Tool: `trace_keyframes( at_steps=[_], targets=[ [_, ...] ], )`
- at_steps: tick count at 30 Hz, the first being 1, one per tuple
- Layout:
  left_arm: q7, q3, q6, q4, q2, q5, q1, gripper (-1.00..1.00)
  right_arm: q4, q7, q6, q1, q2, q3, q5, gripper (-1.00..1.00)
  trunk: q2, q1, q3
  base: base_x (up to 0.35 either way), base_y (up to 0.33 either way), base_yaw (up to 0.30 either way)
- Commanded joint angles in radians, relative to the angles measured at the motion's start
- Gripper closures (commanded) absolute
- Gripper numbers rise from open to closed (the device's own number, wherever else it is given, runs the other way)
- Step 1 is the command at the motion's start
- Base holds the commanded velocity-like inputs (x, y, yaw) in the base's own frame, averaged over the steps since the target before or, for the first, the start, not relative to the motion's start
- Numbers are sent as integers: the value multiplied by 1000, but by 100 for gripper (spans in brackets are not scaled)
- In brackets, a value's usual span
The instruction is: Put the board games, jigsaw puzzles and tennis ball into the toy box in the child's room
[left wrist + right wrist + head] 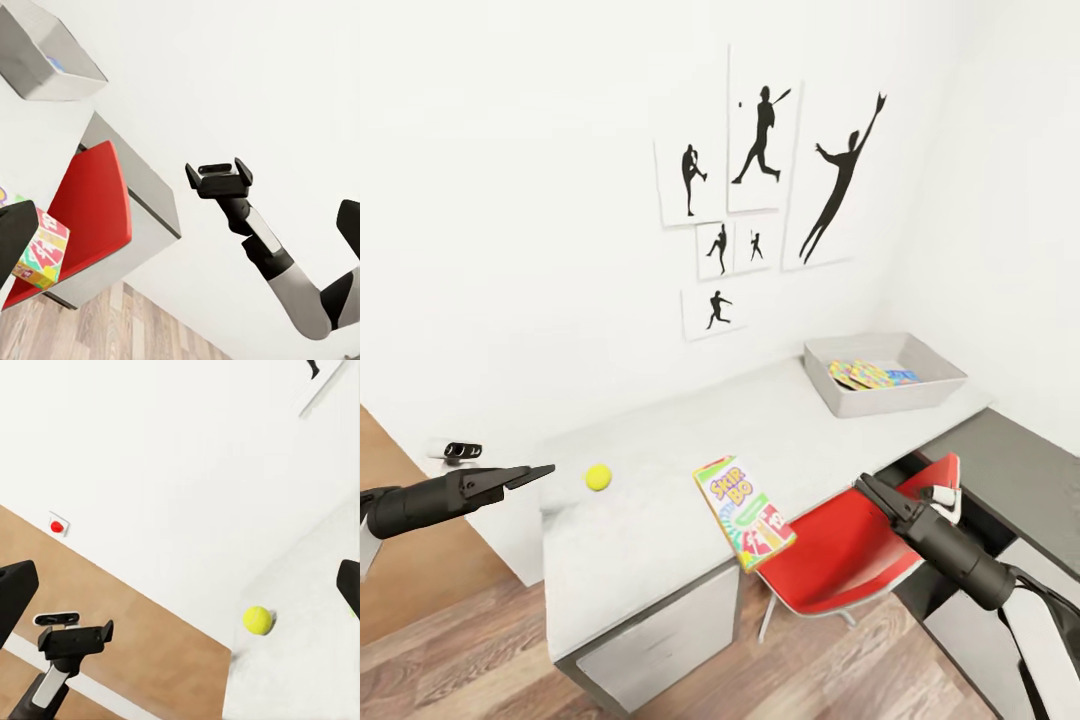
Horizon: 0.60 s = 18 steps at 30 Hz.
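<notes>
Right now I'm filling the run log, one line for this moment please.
left gripper: open, empty | right gripper: open, empty | tennis ball, Skip-Bo box: on table | jigsaw puzzles: in toy box

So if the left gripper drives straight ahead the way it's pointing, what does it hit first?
Likely the right gripper: the left gripper points almost straight at it, though depth is unclear and it might pass just above.

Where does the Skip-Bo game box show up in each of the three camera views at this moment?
Head view: the Skip-Bo box lies at the table's front edge, overhanging the red chair.
Left wrist view: a corner of the box shows beside that chair.
Right wrist view: I cannot make it out here.
Shared landmark: the tennis ball.
</notes>
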Motion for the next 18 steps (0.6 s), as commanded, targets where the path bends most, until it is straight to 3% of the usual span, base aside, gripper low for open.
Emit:
trace_keyframes(
  at_steps=[1,9,18],
  targets=[
    [-4,0,11,0,0,-1,-1,-100,1,4,2,2,-10,0,-4,-100,-2,1,0,0,-262,0],
    [-4,0,11,0,0,-1,-1,-100,22,55,-6,6,-30,-15,-4,-100,-2,1,13,0,-252,0],
    [-4,-1,11,0,0,-1,-1,-100,54,75,-6,8,-32,-59,-3,-100,-2,1,28,0,-39,0]
  ],
)
